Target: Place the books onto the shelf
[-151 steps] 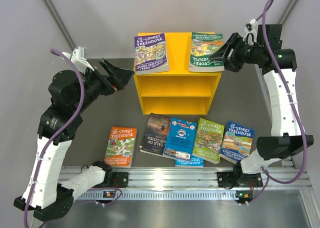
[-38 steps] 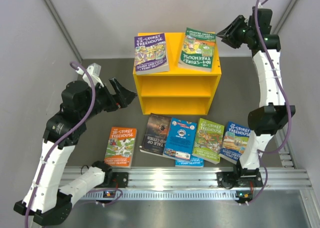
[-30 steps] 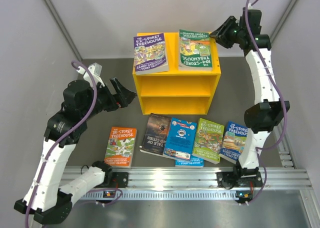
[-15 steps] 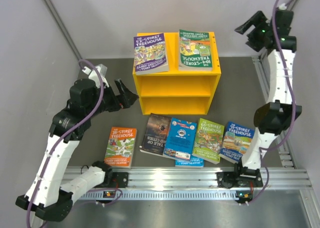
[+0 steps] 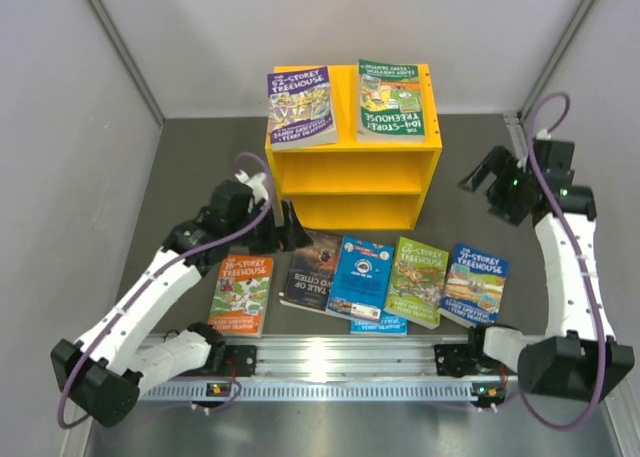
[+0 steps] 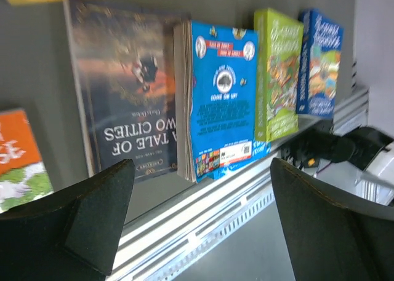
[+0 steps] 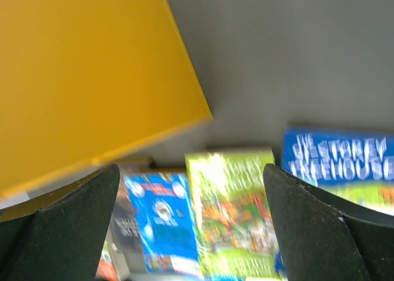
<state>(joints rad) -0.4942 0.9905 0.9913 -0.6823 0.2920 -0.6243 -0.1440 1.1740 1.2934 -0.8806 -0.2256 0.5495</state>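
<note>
The yellow shelf stands at the back of the table. Two books lie flat on its top, one purple and one green. In a row before it lie an orange book, a dark book, a blue book, a lime-green book and another blue book. My left gripper hangs open, low at the shelf's front left corner; in the left wrist view the dark book lies ahead of it. To the right of the shelf, my right gripper is open and holds nothing.
A further blue book pokes out under the row at the table's front edge. The aluminium rail with the arm bases runs along the near side. Grey walls close in left, right and behind. The shelf's yellow side fills the right wrist view's upper left.
My right gripper has opened wide and swung from above the shelf top down to its right side. The left arm has dropped and reached right, to the shelf's front left corner.
</note>
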